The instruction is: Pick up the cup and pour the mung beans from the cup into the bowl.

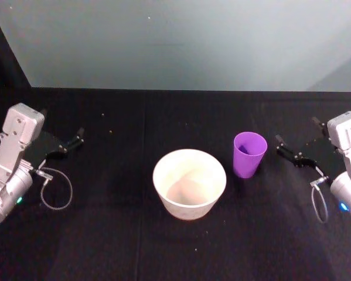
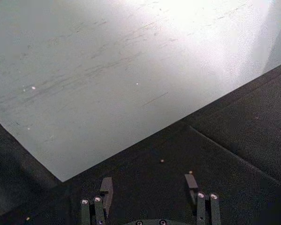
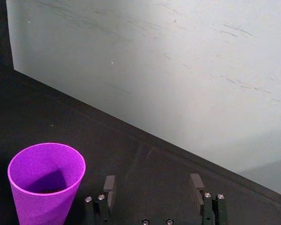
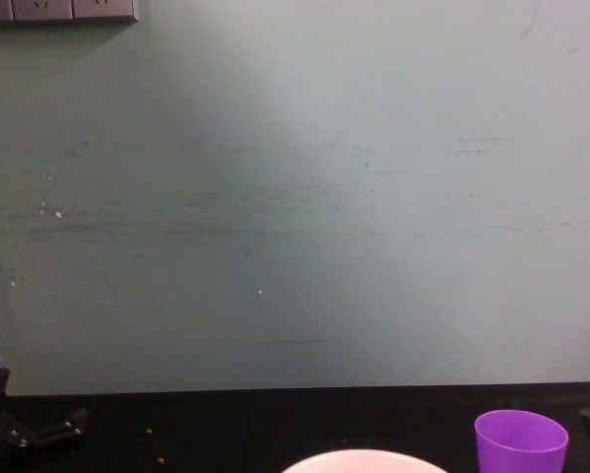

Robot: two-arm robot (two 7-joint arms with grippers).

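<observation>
The cup stands upright on the black worktop, right of centre in the head view. It sits just beside the bowl, with a narrow strip of dark cloth between them. That closeness probably serves the pour, since only a short carry and a tilt to the left are needed. The cup's floor is in shadow in the right wrist view, so the mung beans cannot be made out. The bowl's pale inside looks bare.

The right pincer hovers at the right edge of the head view, near the cup. It is spread wide, grips nothing, and faces the cup's open side, so it is the natural one to take it. The left pincer is parked at the far left, equally wide and empty, well apart from both vessels.

The way between the right pincer and the cup is free. The bowl's rim on the cup's left is the one edge to mind when closing. The pale wall stands well behind, and the worktop in front is open.
</observation>
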